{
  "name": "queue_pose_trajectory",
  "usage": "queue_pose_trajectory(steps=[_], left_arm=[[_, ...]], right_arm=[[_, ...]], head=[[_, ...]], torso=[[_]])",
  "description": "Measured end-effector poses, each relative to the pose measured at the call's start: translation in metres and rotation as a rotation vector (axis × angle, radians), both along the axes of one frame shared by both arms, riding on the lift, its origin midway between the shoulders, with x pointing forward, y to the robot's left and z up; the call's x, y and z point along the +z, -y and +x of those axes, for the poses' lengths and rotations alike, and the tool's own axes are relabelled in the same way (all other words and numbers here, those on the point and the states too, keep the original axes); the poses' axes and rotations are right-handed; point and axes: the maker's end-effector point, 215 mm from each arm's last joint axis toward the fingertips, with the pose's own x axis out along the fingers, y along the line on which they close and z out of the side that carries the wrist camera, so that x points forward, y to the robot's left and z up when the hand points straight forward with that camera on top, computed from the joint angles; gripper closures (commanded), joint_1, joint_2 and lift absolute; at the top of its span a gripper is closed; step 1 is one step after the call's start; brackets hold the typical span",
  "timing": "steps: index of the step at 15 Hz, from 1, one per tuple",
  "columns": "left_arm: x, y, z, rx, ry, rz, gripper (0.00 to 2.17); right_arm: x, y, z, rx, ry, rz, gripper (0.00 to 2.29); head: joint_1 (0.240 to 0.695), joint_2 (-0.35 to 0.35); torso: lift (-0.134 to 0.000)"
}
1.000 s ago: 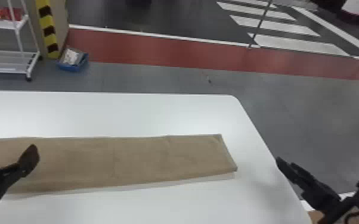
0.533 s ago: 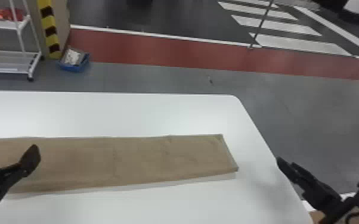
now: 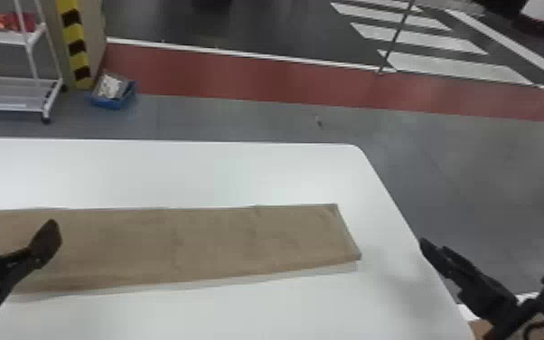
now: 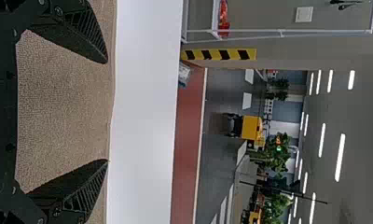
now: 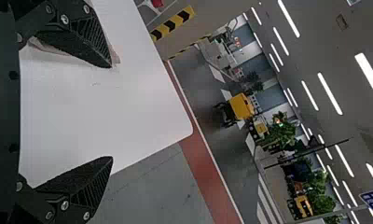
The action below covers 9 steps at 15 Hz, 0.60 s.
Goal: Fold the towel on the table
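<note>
- Left gripper (image 3: 17,228): wide open, empty, over the towel's left part; can't tell if it touches.
- Right gripper (image 3: 492,257): also wide open, empty, at the table's right edge.
- Towel (image 3: 203,246): brown, flat long strip, runs from under left gripper toward right one, ends short of it.
- Table (image 3: 194,176): white, rounded corner beyond and to the left of right gripper.
- Room, beyond left gripper: white rack (image 3: 36,40), striped post (image 3: 76,45), blue box (image 3: 114,101) on floor.
- Red floor band (image 3: 248,79) past the table, ahead of both grippers.
</note>
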Motion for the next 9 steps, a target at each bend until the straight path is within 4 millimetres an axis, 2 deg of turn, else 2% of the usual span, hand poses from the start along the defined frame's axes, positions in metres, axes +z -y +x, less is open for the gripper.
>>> queue_pose_trajectory(steps=[9], left_arm=[[0.0007,-0.0005,0.0004,0.002,0.003,0.001,0.14]], right_arm=[[0.0005,0.002,-0.0008,-0.004,0.0,-0.001,0.2]], head=[[0.695,-0.274]], torso=[[-0.124]])
